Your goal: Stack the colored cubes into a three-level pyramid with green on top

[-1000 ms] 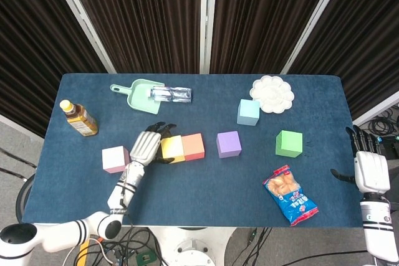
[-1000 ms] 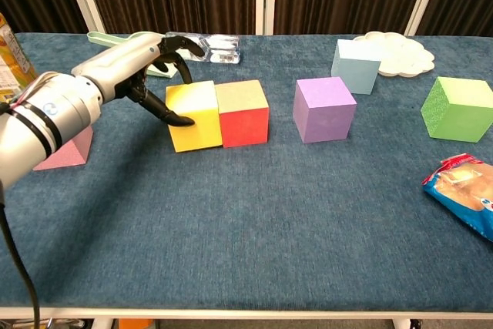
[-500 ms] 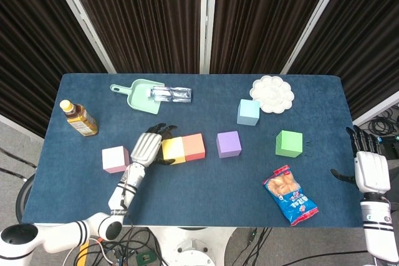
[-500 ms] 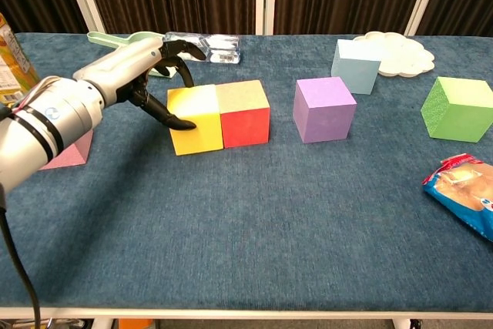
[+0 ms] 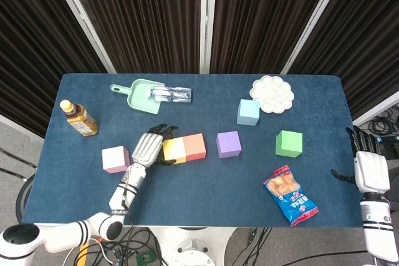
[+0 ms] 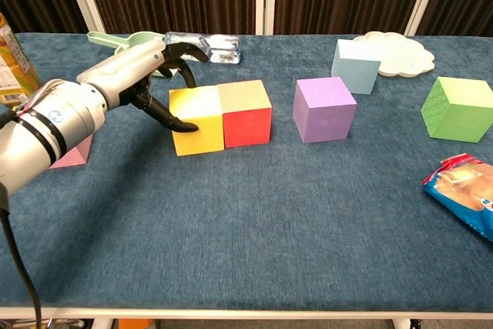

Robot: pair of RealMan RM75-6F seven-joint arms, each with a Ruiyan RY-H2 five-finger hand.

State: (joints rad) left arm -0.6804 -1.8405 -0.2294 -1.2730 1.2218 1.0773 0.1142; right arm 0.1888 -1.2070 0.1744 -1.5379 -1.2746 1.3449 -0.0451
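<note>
1. One blue-covered table (image 5: 199,185) carries everything; dark curtains hang behind it.
2. Left hand (image 5: 146,147) is held above the cloth against the left side of the yellow cube (image 5: 173,149). Its dark fingers (image 6: 179,52) curl around that cube's far left edge and a thumb tip touches its front-left face in the chest view. Whether it truly grips the cube or only presses on it, I cannot tell.
3. Right hand (image 5: 368,169) hangs off the table's right edge, fingers apart and holding nothing.
4. Snack packet (image 5: 291,195), blue with red, lies near the front right, below the green cube (image 5: 289,143).
5. Mint dustpan (image 5: 140,95) sits at the back left with a clear plastic bottle (image 5: 170,95) lying across its right edge.
6. White flower-shaped plate (image 5: 272,93) sits at the back right, just beside the light blue cube (image 5: 248,112).
7. Brown drink bottle (image 5: 79,118) stands upright near the left edge.
8. Six cubes all rest on the cloth, none stacked. The yellow cube touches the red cube (image 5: 194,146); the purple cube (image 5: 229,144) stands apart to their right; the green cube stands further right; the pink cube (image 5: 115,159) sits left of the left hand.
</note>
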